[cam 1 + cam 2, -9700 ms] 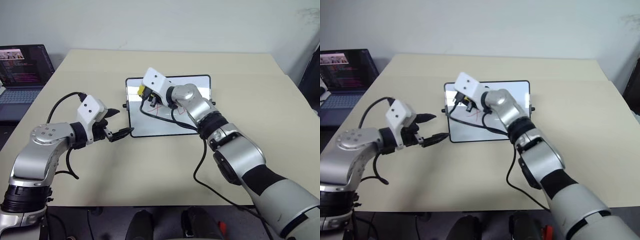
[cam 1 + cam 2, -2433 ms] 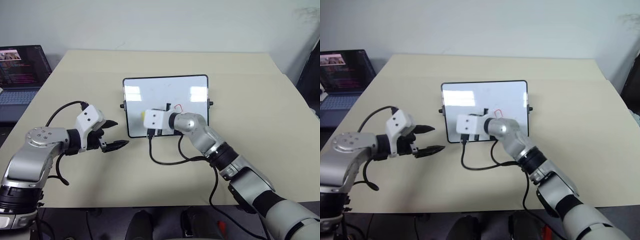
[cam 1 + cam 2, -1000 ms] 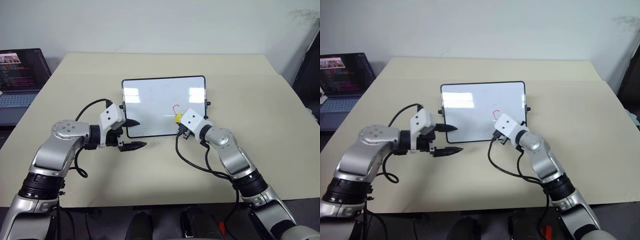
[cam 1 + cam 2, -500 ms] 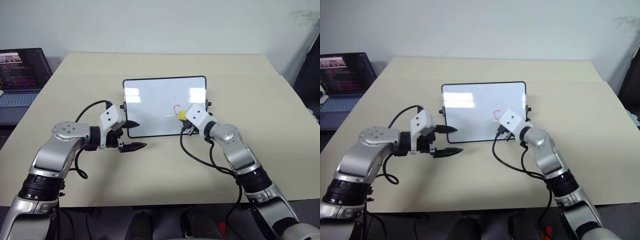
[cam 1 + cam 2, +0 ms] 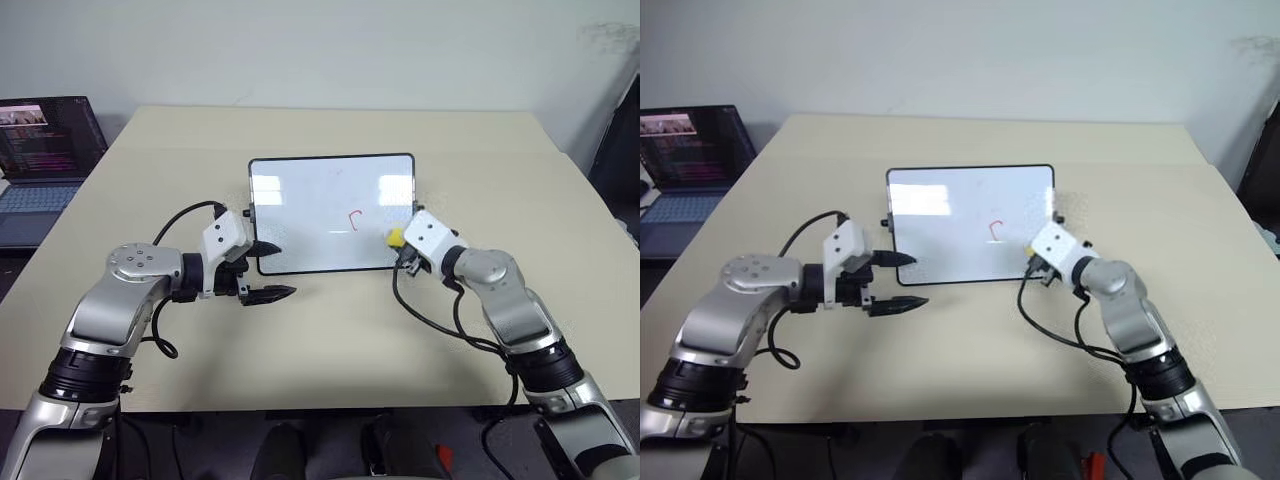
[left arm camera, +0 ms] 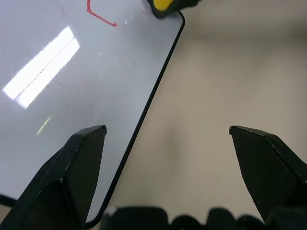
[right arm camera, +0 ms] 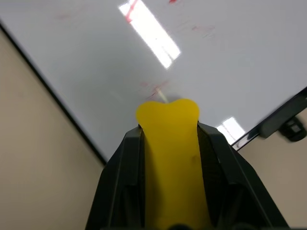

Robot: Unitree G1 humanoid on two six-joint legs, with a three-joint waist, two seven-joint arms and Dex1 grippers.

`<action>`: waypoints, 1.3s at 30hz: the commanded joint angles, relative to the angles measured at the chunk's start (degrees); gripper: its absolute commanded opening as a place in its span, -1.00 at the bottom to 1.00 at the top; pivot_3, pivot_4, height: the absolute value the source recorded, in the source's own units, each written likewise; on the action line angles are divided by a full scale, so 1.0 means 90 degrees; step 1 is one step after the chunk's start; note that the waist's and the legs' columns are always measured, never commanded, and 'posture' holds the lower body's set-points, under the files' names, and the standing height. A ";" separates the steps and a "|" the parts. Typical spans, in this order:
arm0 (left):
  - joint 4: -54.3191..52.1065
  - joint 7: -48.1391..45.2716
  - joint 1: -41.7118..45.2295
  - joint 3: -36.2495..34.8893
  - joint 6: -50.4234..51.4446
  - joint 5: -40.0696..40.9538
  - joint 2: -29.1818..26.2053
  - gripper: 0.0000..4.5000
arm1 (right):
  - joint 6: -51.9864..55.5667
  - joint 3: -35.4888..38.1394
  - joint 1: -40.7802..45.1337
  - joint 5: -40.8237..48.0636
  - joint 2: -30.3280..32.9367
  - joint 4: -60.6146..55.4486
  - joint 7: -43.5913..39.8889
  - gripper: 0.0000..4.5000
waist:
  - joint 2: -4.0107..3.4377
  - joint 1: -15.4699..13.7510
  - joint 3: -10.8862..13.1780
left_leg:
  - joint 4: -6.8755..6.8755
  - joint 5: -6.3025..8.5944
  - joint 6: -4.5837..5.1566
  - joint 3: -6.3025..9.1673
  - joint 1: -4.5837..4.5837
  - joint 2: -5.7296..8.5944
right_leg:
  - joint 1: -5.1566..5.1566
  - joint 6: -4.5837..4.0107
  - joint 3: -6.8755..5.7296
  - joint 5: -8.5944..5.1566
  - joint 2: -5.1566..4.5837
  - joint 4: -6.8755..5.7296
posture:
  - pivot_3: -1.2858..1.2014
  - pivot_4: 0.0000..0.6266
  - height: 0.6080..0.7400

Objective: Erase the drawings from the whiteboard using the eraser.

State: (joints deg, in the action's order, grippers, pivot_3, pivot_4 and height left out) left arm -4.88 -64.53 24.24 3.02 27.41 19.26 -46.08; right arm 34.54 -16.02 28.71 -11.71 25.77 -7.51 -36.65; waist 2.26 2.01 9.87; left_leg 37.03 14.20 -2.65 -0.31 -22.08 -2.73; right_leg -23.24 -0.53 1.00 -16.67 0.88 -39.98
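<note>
Whiteboard (image 5: 310, 200) was mostly clean w/ one red drawing (image 5: 354, 220) left just past my right gripper (image 5: 398, 240), clenched on the eraser (image 5: 396, 238) at board's near-right corner; left gripper (image 5: 270, 271) released, idle.

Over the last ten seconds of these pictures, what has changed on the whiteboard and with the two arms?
The right gripper, shut on the eraser, swept from the whiteboard's left part to its near right corner. One red mark remains of the drawings. The left gripper stayed open by the board's near left corner.
</note>
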 commanded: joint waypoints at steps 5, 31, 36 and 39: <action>-0.0156 -0.0052 0.0047 -0.0079 -0.0017 0.0078 -0.0020 1.00 | -0.0367 0.0139 0.0413 -0.0308 -0.0349 0.0328 0.0954 -0.49 | -0.0001 0.0058 0.0001 | 0.0000 0.0000 0.0000 -0.0002 0.0005 -0.0001 | 0.0001 0.0001 0.0005 0.0001 0.0002 -0.0003 | 0.03 -0.52 1.00; -0.0349 0.0047 -0.0215 -0.0298 0.0046 0.0147 -0.0190 1.00 | -0.1255 -0.0782 0.1391 -0.0460 -0.1174 0.1364 0.0778 -0.49 | -0.0004 0.0082 0.0008 | -0.0010 0.0003 -0.0002 0.0004 -0.0051 -0.0002 | -0.0035 -0.0027 -0.0004 0.0008 -0.0003 0.0011 | 0.03 -0.52 1.00; -0.0426 0.0082 -0.0308 -0.0366 0.0099 0.0156 -0.0196 1.00 | -0.1000 -0.0955 0.1124 -0.0432 -0.0969 0.1158 0.0186 -0.49 | -0.0004 0.0065 0.0008 | -0.0009 0.0006 -0.0002 0.0008 -0.0059 -0.0001 | -0.0039 -0.0027 -0.0009 0.0008 -0.0008 0.0018 | 0.03 -0.52 1.00; -0.0463 0.0089 -0.0349 -0.0376 0.0110 0.0168 -0.0210 1.00 | -0.1171 -0.0775 0.1247 -0.0551 -0.1050 0.1284 0.0528 -0.49 | -0.0004 0.0069 0.0008 | -0.0007 0.0006 -0.0002 0.0005 -0.0051 0.0001 | -0.0038 -0.0026 -0.0008 0.0008 -0.0007 0.0008 | 0.03 -0.52 1.00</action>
State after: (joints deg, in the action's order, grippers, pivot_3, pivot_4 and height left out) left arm -6.71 -64.10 20.89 1.70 28.41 19.92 -47.12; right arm 24.22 -24.53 39.01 -15.64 16.26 3.26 -34.14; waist 2.22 2.63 9.94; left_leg 36.97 14.25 -2.67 -0.24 -22.53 -2.73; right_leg -23.59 -0.74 0.90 -16.61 0.81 -39.92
